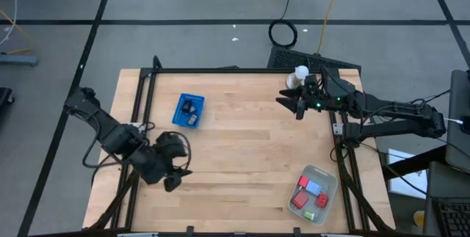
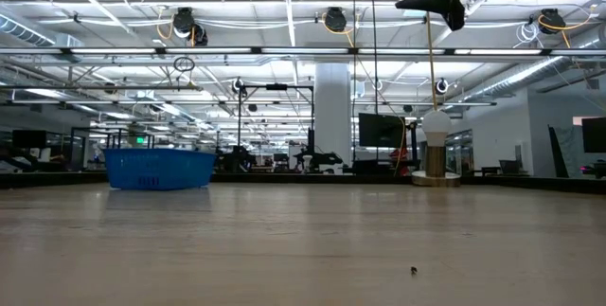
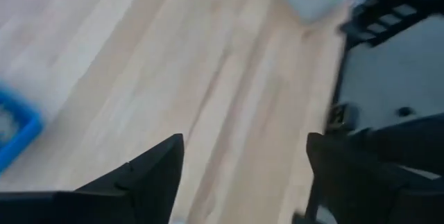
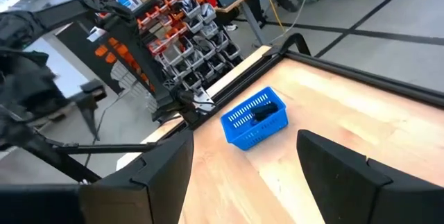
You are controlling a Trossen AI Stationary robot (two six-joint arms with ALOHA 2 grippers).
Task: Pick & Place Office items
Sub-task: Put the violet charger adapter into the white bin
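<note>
The office items lie in two containers. Red, blue and green pieces (image 1: 309, 193) sit in a translucent tray (image 1: 328, 178) at the table's near right. Dark pieces (image 1: 191, 108) lie in a small blue basket (image 1: 179, 112) left of the table's middle, and the right wrist view shows a black piece (image 4: 266, 114) in that basket (image 4: 243, 128). My left gripper (image 1: 174, 178) hangs open and empty over the near left of the table (image 3: 243, 148). My right gripper (image 1: 290, 105) is open and empty, raised above the far right (image 4: 243, 148), facing the basket.
A white knob-topped stand (image 1: 299, 74) stands at the far right edge, just behind my right gripper; it also shows in the low view (image 2: 436, 145). A black frame (image 1: 220, 70) runs along the table's far and side edges. Bare wood (image 1: 242, 149) lies between basket and tray.
</note>
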